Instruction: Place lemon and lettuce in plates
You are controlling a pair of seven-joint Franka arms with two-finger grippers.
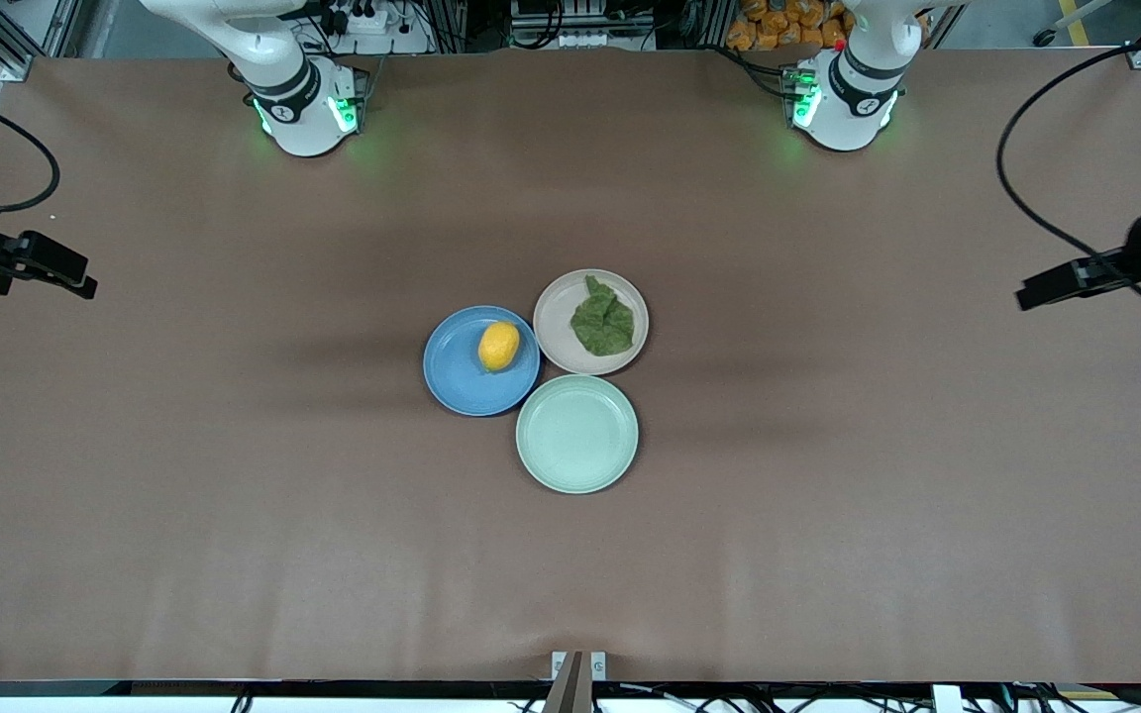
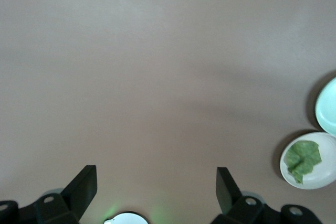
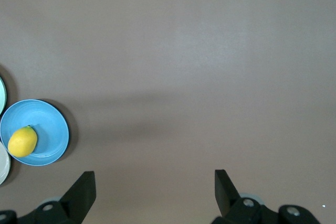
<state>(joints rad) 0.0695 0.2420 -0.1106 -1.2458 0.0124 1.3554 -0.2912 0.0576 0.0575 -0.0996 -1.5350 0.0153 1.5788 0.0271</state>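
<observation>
Front view: lemon (image 1: 498, 346) on blue plate (image 1: 457, 381), lettuce (image 1: 603, 319) on beige plate (image 1: 559, 315); left gripper (image 2: 156, 187) and right gripper (image 3: 155, 188) gape wide (both empty).

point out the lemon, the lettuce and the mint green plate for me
lemon (image 1: 498, 346), front view, middle of the fruit, which lies in the blue plate
lettuce (image 1: 603, 319), front view, centre of the leaf, in the beige-pink plate
mint green plate (image 1: 576, 434), front view, bare middle of the dish

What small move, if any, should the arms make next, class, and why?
Probably none beyond waiting: the lemon already lies in the blue plate, the lettuce in the beige plate, and the left gripper and right gripper hang open, apart over bare table.
</observation>
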